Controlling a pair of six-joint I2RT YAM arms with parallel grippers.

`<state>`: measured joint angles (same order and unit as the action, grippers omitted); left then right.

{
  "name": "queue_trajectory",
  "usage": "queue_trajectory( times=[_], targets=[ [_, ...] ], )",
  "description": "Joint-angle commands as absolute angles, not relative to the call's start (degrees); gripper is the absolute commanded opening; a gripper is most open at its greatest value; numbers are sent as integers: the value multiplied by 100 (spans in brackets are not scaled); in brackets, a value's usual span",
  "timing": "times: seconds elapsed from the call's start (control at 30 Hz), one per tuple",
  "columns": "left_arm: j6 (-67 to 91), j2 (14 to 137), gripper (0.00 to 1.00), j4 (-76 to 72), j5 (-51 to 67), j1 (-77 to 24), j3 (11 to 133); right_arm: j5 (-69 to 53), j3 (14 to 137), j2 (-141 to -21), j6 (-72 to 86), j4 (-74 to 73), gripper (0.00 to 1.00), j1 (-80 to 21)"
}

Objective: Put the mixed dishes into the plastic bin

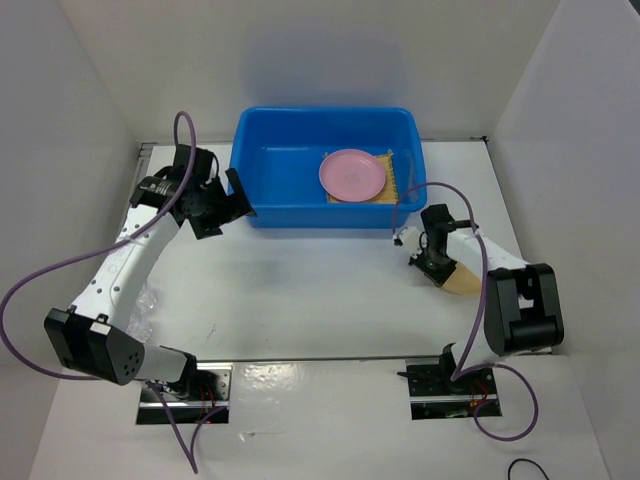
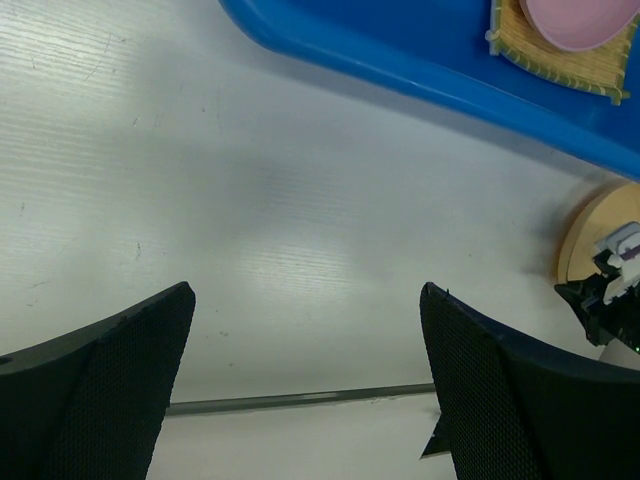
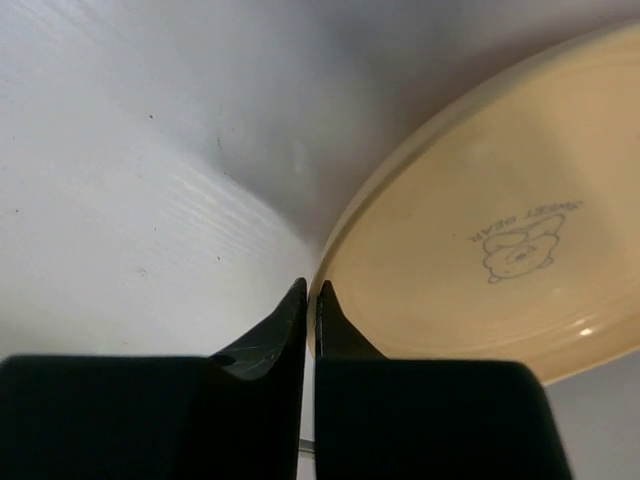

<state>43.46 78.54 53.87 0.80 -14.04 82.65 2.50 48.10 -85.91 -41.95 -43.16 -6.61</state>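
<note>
The blue plastic bin [image 1: 280, 165] stands at the back centre. In it the pink plate [image 1: 352, 174] lies on the woven bamboo mat [image 1: 391, 180]; both also show in the left wrist view, the plate [image 2: 575, 22] on the mat [image 2: 560, 62]. My right gripper [image 1: 432, 262] is shut on the rim of the yellow-tan plate [image 3: 490, 250], holding it tilted just above the table to the right of the bin; the plate also shows in the top view [image 1: 460, 280]. My left gripper [image 1: 228, 200] is open and empty by the bin's left end. The clear cup is not in view.
White walls close in the table on the left, back and right. A crumpled clear plastic piece [image 1: 140, 300] lies by the left arm. A dark seam [image 1: 320, 357] runs across the table near the front edge.
</note>
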Motion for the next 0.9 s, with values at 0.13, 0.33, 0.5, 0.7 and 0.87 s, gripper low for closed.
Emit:
queue_trajectory(
  times=[0.13, 0.33, 0.5, 0.7, 0.87],
  targets=[
    [4166, 7796, 100, 5186, 290, -1222, 8147, 298, 5184, -7069, -3929, -4860, 0, -642],
    [4104, 7796, 100, 5028, 431, -1055, 8033, 1475, 5808, -5863, -3771, -4913, 0, -642],
    [4000, 7796, 100, 4975, 483, -1002, 7980, 1731, 6686, -5852, -3885, -4913, 0, -642],
    [3885, 7849, 100, 4975, 536, -888, 7980, 1275, 8374, -7003, -3885, -4913, 0, -1300],
    [3780, 7717, 100, 5089, 483, -686, 7980, 1150, 9202, -8287, -3885, -4615, 0, -2098]
  ],
)
